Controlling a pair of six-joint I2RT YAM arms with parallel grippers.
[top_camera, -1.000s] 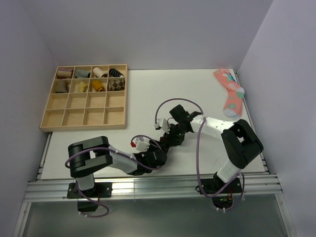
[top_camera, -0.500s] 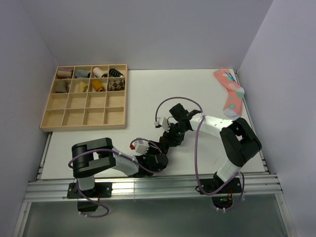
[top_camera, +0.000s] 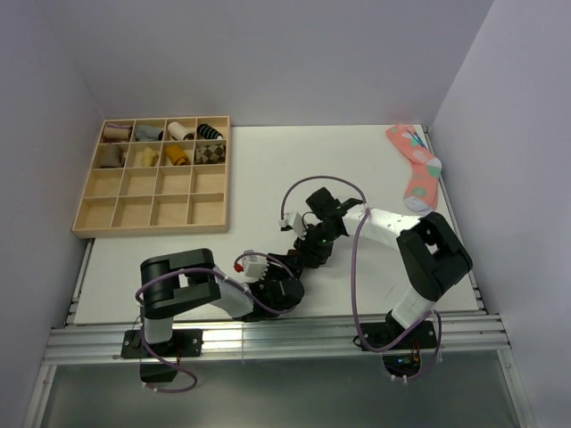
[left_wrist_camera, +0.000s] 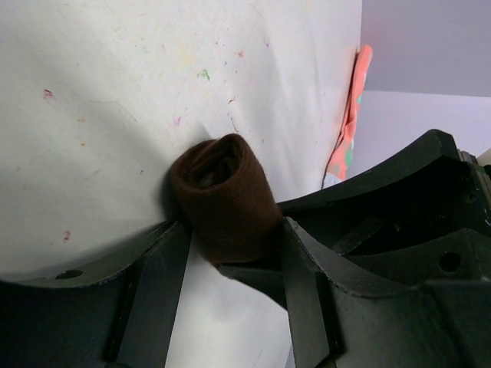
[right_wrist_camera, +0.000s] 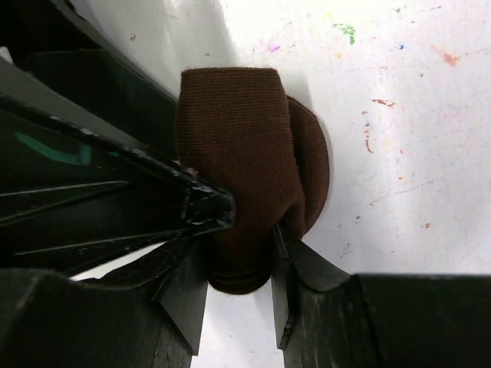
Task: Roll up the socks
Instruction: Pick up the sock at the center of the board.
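The dark brown sock (right_wrist_camera: 245,169) is rolled into a tight bundle on the white table, near its middle front. It also shows in the left wrist view (left_wrist_camera: 225,195), with its spiral end facing the camera. My right gripper (right_wrist_camera: 234,268) is shut on the roll from one side. My left gripper (left_wrist_camera: 230,230) is part open around the same roll from the other side. One left finger (right_wrist_camera: 207,207) presses the roll in the right wrist view. In the top view both grippers, left (top_camera: 299,272) and right (top_camera: 312,250), meet and hide the sock.
A wooden compartment tray (top_camera: 152,209) sits at the back left, with small sock bundles (top_camera: 165,143) in its far rows. A pink dotted sock (top_camera: 415,165) lies at the back right by the wall, and its edge shows in the left wrist view (left_wrist_camera: 354,100).
The left arm's elbow and wrist have swung to the right, closer to the roll. The right gripper has hardly moved. The sock stays held.
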